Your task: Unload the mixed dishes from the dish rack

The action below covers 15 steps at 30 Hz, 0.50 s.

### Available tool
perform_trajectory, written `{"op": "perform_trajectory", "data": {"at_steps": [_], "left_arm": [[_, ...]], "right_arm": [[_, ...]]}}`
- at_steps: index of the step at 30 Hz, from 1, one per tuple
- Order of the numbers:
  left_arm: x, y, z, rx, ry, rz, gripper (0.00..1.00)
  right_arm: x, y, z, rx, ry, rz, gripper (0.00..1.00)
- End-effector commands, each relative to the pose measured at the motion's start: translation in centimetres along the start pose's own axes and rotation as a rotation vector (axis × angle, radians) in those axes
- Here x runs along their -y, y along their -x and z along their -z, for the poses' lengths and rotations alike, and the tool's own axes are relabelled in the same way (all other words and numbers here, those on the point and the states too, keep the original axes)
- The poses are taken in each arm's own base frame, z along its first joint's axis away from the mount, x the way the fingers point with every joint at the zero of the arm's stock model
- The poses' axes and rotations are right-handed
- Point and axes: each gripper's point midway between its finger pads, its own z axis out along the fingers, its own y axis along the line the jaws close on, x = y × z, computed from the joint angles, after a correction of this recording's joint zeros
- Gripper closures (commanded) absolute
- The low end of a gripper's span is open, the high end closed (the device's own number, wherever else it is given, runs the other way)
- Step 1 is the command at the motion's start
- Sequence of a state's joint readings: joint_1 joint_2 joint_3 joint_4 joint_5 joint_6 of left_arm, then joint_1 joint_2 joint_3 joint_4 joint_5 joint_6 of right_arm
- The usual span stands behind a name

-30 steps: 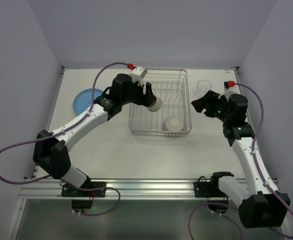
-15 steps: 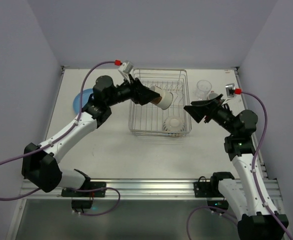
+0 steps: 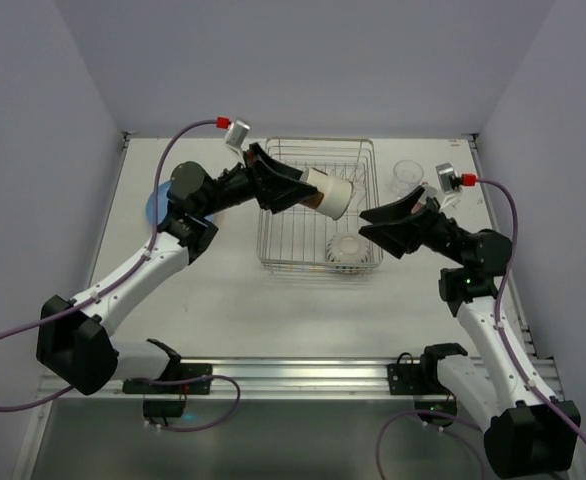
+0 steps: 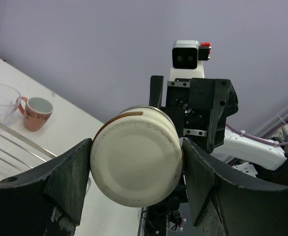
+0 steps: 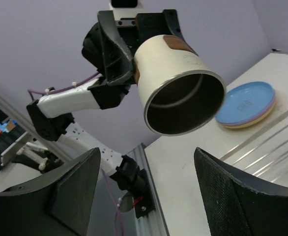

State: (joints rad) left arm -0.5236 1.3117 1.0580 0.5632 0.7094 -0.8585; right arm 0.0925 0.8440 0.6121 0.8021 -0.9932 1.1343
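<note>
Cream cup (image 3: pixel 331 193) rightward — above rack (image 3: pixel 291 238), bowl (image 3: pixel 346 247)

the white table (image 3: pixel 223 300) carries a wire dish rack (image 3: pixel 285 245) toward its far middle. near the left edge lies a stack of plates (image 5: pixel 244 103), blue on top. by the far right corner stand a clear glass (image 3: pixel 406 177) and, just beside it, a small reddish cup (image 4: pixel 36 112), both upright.
</note>
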Motion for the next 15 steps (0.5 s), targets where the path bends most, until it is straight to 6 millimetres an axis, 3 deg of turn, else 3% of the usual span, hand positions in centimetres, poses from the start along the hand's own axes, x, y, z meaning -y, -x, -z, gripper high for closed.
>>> {"op": "perform_trajectory", "data": {"at_steps": [1, 7, 15], "left_arm": [[2.6, 1.3, 0.4, 0.033, -0.096, -0.021, 0.40], [2.5, 0.7, 0.5, 0.021, -0.105, -0.001, 0.39], [1.8, -0.5, 0.2, 0.008, -0.096, 0.021, 0.38]], "right_arm": [[-3.3, 0.0, -0.4, -0.020, 0.117, 0.066, 0.22], [-3.5, -0.2, -0.9, -0.015, 0.125, 0.075, 0.32], [-3.7, -0.4, -1.4, -0.015, 0.155, 0.061, 0.33]]}}
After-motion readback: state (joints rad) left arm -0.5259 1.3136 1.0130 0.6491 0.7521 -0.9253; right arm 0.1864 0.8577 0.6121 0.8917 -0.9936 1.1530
